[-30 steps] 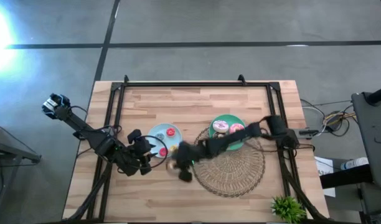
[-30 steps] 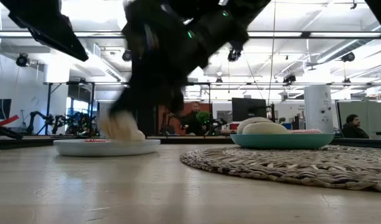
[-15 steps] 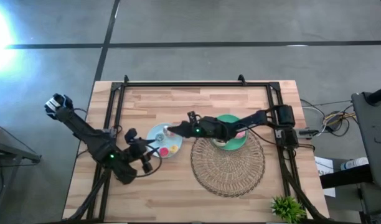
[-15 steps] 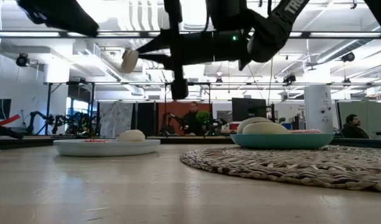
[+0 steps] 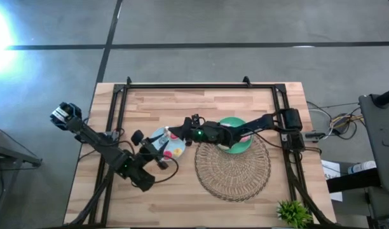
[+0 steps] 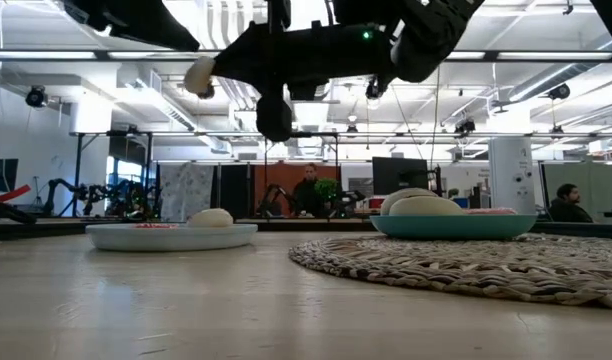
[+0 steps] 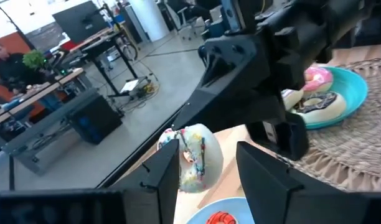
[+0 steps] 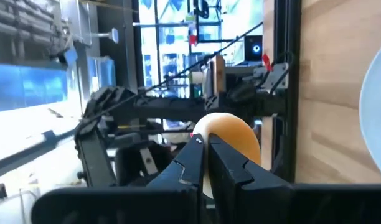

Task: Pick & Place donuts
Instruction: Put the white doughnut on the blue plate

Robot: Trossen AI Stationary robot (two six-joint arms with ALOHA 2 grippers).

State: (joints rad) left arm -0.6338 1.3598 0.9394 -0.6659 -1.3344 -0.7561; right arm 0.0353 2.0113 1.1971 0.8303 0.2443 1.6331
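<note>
Progress as I read it from here: partway; the round light-blue plate (image 5: 161,135) carries a red ring donut (image 5: 168,153), a small yellow one (image 5: 176,152) beside it, and in the low view a pale domed donut (image 6: 210,217) resting on it; the round teal plate (image 5: 240,145) holds a pink-frosted donut (image 7: 317,78) and a dark-and-white speckled ring (image 7: 317,102), touching each other; I cannot tell which plate is source and which is goal, so what is left is a judgement only; one donut is in the air, not yet set down.

Right gripper (image 5: 173,132): arm reaches from the right side of the wooden table (image 5: 201,102) across the teal plate and the edge of the round woven placemat (image 5: 236,168), held well above the tabletop, over the light-blue plate; fingers pressed onto a speckled white-pink ring donut (image 7: 192,157), its tan underside filling the right wrist view; the low view shows that donut high, at the arm's tip.

Left gripper (image 5: 158,145): high over the near-left rim of the light-blue plate, jaws spread, nothing between them; the carried donut shows just beyond its fingers (image 7: 263,177).
</note>
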